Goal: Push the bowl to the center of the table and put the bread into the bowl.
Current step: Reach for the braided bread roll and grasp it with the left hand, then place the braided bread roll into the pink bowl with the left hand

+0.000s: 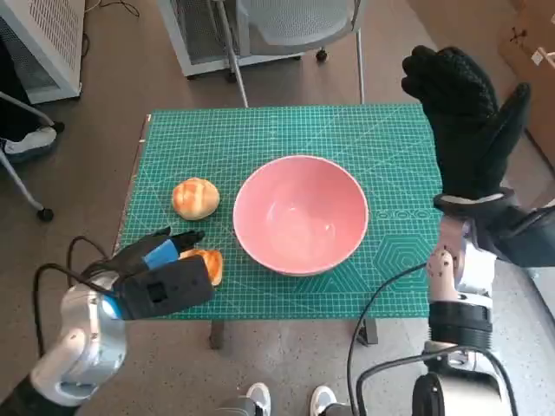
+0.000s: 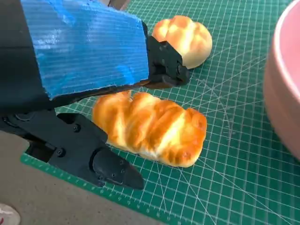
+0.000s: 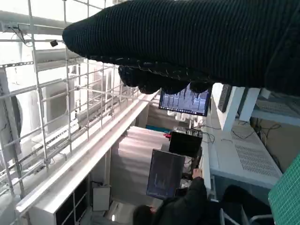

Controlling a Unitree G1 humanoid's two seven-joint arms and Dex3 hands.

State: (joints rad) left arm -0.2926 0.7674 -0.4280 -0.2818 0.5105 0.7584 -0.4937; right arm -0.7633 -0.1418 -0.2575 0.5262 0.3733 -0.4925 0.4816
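Bread [image 2: 152, 131] between open left hand's [image 1: 165, 273] fingers [image 2: 101, 164].

The left hand [image 1: 165, 277] is black and angular, its back covered in ribbed blue tape, with small screws along its fingers [image 2: 112, 169]. Its forearm is rounded, pale silver, trailed by a black cable. The right hand [image 1: 468, 121] wears a black knitted glove above a pale, black-banded, cabled forearm.

Bowl [image 1: 300, 214] mid-mat [image 1: 381, 143]; 2 breads [image 1: 195, 198] [image 1: 209, 264] to its left
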